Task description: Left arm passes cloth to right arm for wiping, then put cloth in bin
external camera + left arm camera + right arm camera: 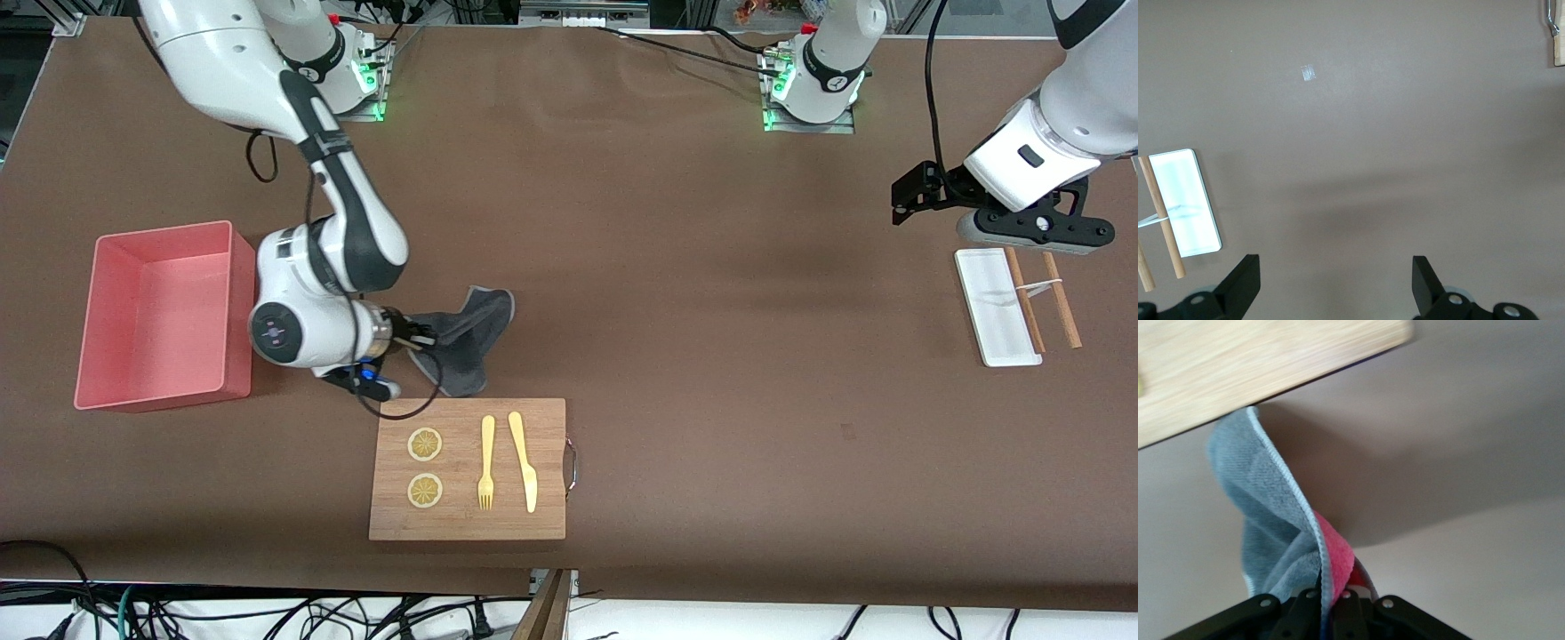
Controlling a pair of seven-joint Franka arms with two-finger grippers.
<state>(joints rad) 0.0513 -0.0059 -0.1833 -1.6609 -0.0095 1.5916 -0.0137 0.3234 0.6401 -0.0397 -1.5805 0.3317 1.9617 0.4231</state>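
Note:
The cloth (467, 342) is dark grey with a red face and hangs bunched from my right gripper (418, 338), which is shut on it just above the table beside the wooden board's far edge. In the right wrist view the cloth (1271, 513) shows grey and red, pinched between the shut fingers (1308, 613). The salmon-pink bin (160, 316) stands at the right arm's end of the table, beside the right wrist. My left gripper (1036, 231) waits open and empty high over bare table beside the white tray; its fingers (1245, 277) stand wide apart.
A wooden board (468, 468) with two lemon slices, a yellow fork and a yellow knife lies nearer the front camera than the cloth. A white narrow tray (996, 307) with two wooden sticks lies at the left arm's end, also in the left wrist view (1186, 200).

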